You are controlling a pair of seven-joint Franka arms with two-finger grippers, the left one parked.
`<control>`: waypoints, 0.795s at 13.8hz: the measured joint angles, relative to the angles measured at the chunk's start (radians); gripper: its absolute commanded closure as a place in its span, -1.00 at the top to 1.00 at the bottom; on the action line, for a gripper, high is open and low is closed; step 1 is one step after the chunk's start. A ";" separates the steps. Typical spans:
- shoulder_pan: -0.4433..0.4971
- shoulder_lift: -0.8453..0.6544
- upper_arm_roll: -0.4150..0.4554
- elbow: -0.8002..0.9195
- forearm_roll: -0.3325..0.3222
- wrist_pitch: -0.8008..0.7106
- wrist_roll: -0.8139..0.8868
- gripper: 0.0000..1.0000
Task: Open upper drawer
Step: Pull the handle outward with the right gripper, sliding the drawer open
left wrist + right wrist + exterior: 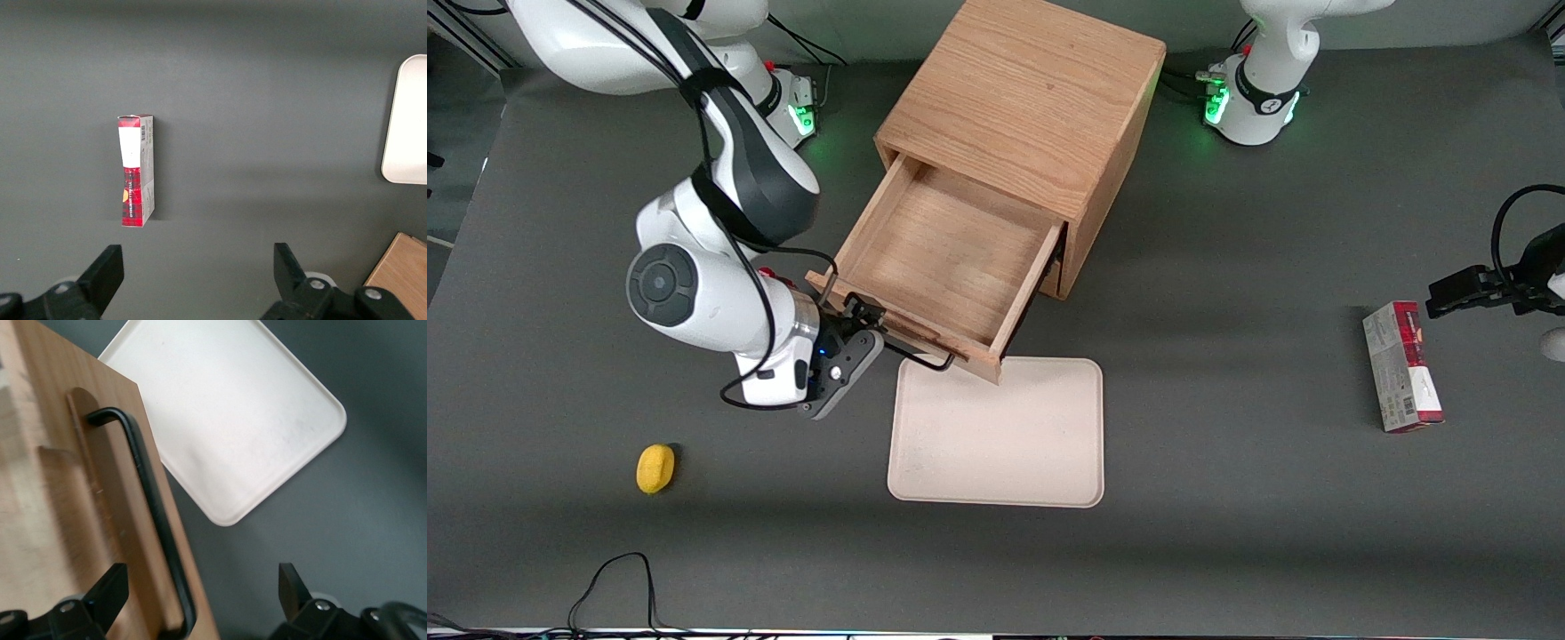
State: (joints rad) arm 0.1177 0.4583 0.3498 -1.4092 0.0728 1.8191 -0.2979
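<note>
Upper drawer is pulled well out of the cabinet, tray body exposed and empty, its front panel overhanging the edge of the beige tray on the table. I'd call the open basically done.

Gripper sits at the handle end nearest the working arm. In the right wrist view the fingers are spread apart, straddling the black wire bar; one finger is against the drawer front, the other out over the table. Not clamped on anything that I can see.

Risks as I read them:
- Retreat path. The bar runs between the open fingers. If I back off sideways or with any wrist rotation, a fingertip hooks the wire and drags the drawer or slews the whole cabinet. I'd want a straight pull-off along the approach axis.
- Over-travel. The drawer looks near the end of its run. Any further pull could bring it off the runners and drop the front onto the beige tray, or tow the cabinet across the mat since nothing visibly anchors it.
- The inner finger is close to the oak face, so a small downward or inward drift scrapes it.
- The arm's cable loop hangs near the drawer corner; it could snag on retract.

The yellow object and the red box are well apart from all this, no concern
</note>
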 measured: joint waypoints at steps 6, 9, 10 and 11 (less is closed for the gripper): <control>-0.001 -0.291 -0.213 -0.119 0.008 -0.154 0.327 1.00; -0.005 -0.454 -0.320 -0.287 0.010 -0.174 0.485 1.00; -0.005 -0.494 -0.335 -0.331 0.010 -0.174 0.520 1.00; -0.004 -0.526 -0.352 -0.367 0.010 -0.172 0.542 1.00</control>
State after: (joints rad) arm 0.1132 -0.0678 -0.0020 -1.7764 0.0823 1.6468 0.2442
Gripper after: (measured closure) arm 0.000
